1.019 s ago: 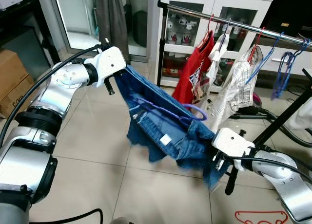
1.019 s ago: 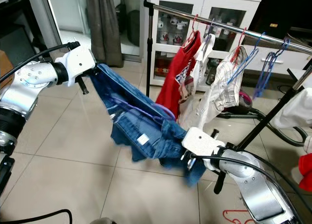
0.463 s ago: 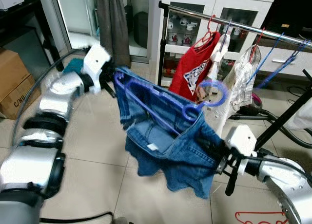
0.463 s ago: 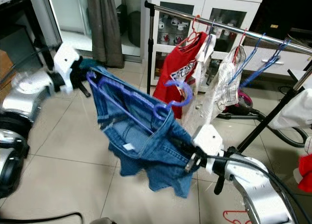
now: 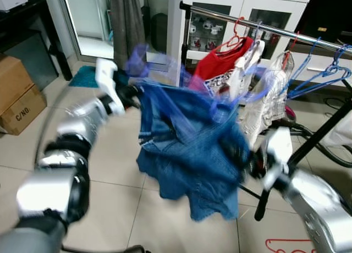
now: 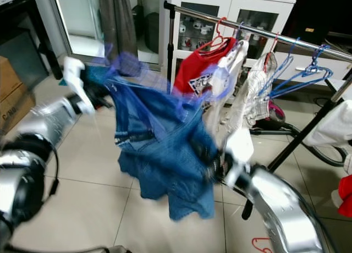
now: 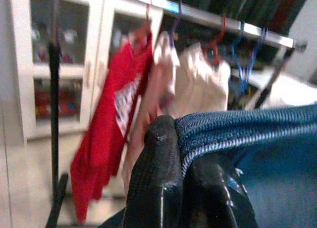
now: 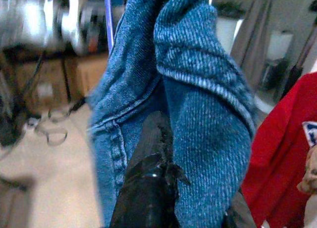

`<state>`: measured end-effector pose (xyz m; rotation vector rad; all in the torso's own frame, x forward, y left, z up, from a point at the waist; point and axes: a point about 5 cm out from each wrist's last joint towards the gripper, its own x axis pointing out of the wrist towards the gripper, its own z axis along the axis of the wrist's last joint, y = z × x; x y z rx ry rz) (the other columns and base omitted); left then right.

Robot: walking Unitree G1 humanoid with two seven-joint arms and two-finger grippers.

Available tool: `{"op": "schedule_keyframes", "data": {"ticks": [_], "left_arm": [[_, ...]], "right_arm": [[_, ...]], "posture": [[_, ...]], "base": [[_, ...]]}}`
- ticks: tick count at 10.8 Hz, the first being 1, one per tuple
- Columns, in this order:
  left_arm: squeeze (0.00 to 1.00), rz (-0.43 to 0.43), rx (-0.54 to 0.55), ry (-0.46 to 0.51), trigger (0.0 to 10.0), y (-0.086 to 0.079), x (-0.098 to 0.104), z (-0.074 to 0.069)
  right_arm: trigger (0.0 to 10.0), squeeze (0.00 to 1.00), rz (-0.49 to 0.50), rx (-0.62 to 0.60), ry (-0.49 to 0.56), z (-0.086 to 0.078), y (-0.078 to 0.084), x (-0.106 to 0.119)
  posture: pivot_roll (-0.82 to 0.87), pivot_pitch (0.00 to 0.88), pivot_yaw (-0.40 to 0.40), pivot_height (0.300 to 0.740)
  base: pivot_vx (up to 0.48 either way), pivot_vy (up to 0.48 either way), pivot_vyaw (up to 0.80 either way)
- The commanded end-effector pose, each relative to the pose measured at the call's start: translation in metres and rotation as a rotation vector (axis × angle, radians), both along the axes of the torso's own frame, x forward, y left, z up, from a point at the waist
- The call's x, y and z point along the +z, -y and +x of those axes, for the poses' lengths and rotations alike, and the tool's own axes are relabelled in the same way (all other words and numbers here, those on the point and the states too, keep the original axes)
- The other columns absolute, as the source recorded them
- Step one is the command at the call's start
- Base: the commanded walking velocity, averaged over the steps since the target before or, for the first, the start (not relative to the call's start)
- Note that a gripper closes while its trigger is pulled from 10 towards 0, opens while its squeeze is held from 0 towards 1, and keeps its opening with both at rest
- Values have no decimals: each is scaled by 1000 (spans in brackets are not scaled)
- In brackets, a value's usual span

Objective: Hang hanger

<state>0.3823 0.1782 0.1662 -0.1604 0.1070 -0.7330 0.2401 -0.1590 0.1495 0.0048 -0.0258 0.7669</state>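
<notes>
Heavy blur here: the purple hanger (image 5: 151,63) is a smear above the denim shorts (image 5: 190,148), its hook hard to make out near the rail (image 5: 264,26). Two grippers carry one pair of shorts in front of the rail's left end. The left gripper (image 7: 185,176) is clenched on the denim waistband, fingers (image 7: 153,183) pressed together. The right gripper (image 8: 153,188) grips a denim fold, though the cloth hides most of it. On the rail: one red shirt (image 5: 223,69), two white garments (image 5: 272,93), and blue hangers (image 5: 319,77) too tangled to count.
</notes>
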Motion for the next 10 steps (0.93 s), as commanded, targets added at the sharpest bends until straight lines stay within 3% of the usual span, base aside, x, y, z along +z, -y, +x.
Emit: {"op": "schedule_keyframes", "data": {"ticks": [1, 3, 4, 5, 6, 8, 10], "left_arm": [[0, 57, 35, -22, 0, -4, -8, -2], [0, 236, -18, -10, 0, 15, -27, -10], [0, 338, -27, 9, 6902, 20, -34, -14], [0, 337, -27, 19, 10000, 21, -34, -16], [1000, 311, -22, 39, 10000, 20, -28, -16], [1000, 307, -30, 67, 10000, 8, -21, -21], [1000, 125, -41, 107, 10000, 0, -11, -27]], "right_arm": [[0, 0, 48, -61, 74, 3, 6, 19], [0, 0, 5, -101, 69, 12, -9, 21], [0, 0, -29, -161, 59, 20, -8, 24], [0, 0, -32, -181, 60, 24, -8, 26], [0, 0, -66, -192, 62, 27, -6, 27], [0, 0, -126, -224, 60, 35, 4, 28], [0, 0, -149, -251, 64, 43, 11, 31]], "posture": [[9, 0, -24, 740], [14, 0, -25, 740], [14, 0, -21, 740], [14, 0, -23, 740], [15, 0, -23, 740], [22, 0, -31, 740], [25, 0, -39, 740]], "base": [[0, 0, 0], [0, 0, 0], [0, 0, 0], [0, 0, 0], [0, 0, 0], [0, 0, 0], [0, 0, 0]]}}
